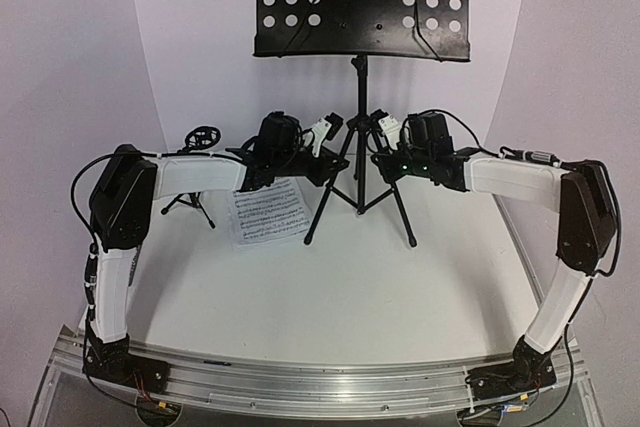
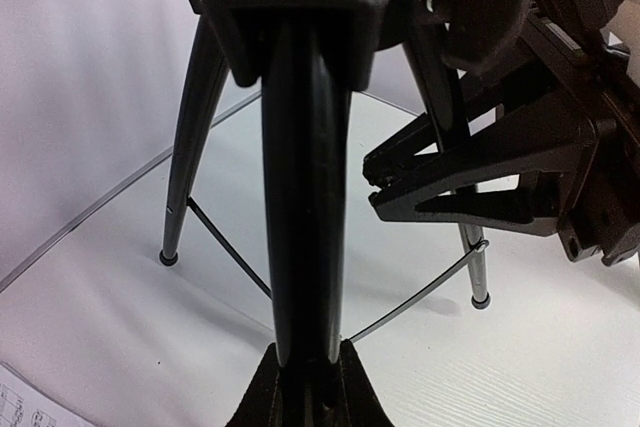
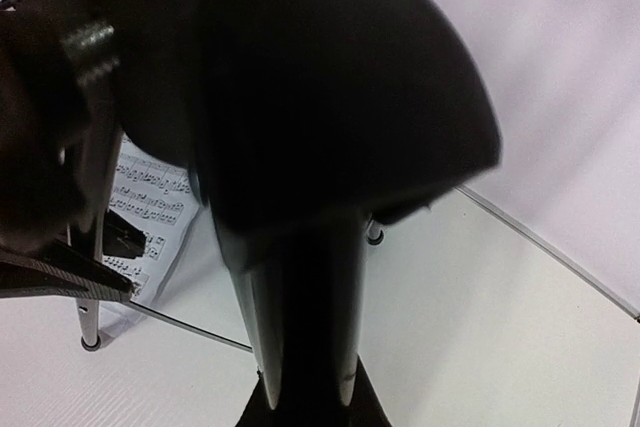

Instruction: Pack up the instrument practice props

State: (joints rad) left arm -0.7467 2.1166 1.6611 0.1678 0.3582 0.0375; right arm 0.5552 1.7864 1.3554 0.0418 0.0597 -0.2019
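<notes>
At twelve o'clock on the table (image 1: 350, 287), left gripper (image 1: 322, 169) and right gripper (image 1: 384, 159) each pinch a leg of the tall music stand (image 1: 360, 87); folding unevenly could topple it, top-heavy as it looks.

We are looking at a white counter (image 1: 330, 287) lying under soft, even light. A pale backdrop (image 1: 200, 47) is curving around its far side, and lilac-tinted walls (image 1: 60, 57) are rising to the left and right. A ribbed metal rail (image 1: 320, 382) is running along the near edge.
</notes>
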